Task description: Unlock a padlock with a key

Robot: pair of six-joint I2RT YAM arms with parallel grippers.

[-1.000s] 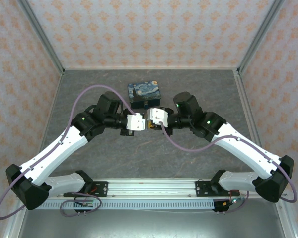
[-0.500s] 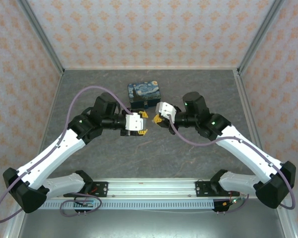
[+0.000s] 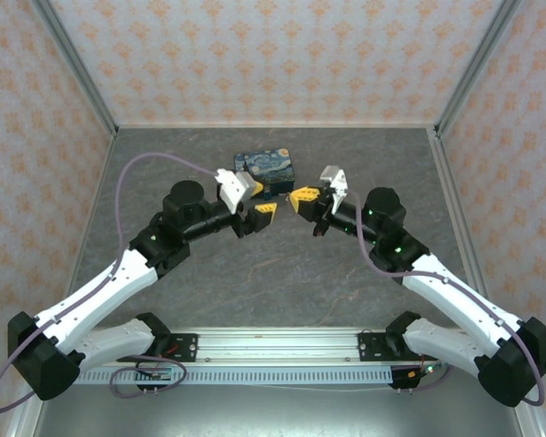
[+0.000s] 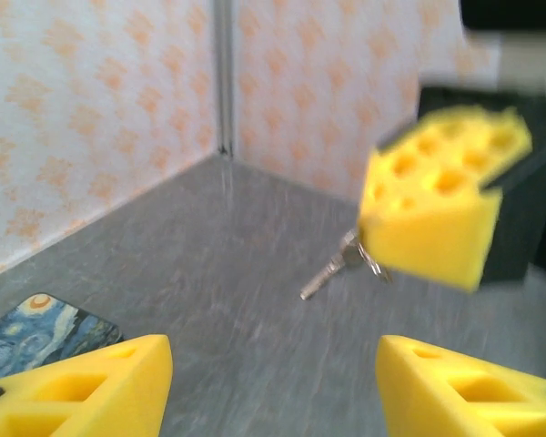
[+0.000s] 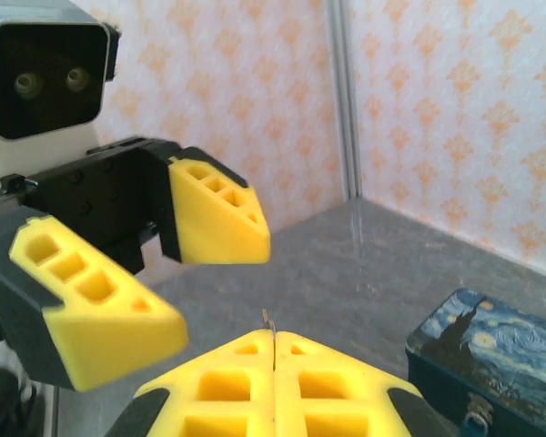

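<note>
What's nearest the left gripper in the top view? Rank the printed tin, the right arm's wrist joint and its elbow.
1. Blue-and-yellow Starry Night rectangular tin, behind the left gripper.
2. Right arm's black round wrist joint, rightward.
3. Right arm's black elbow, near-right corner.

No legible text, label, brand, number or sign; the tin bears a swirling night-sky picture without readable lettering.

Right hand pinched on metal sliver; left hand agape opposite; tin behind.
</note>
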